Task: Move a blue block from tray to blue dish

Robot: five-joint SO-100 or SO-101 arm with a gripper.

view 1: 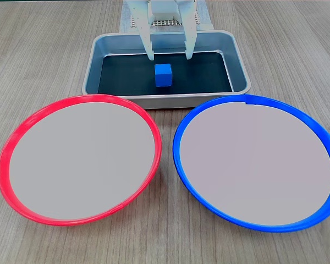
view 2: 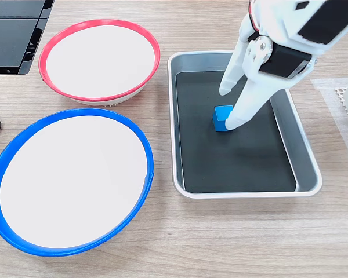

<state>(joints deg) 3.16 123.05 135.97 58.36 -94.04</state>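
You have one blue block (view 1: 163, 75) in one tray (view 1: 239, 66), no long axis; your gripper (view 1: 169, 56) hangs released at its 12 o'clock.

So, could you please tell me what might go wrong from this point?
1. The open gripper hangs above and slightly behind the block, not around it. Closing now, or descending off-centre, could nudge the cube instead of gripping it.
2. The tray has raised walls, so a low carry might catch the block on the front rim.
3. The blue dish sits right beside the red dish; an early release could land in the wrong one.
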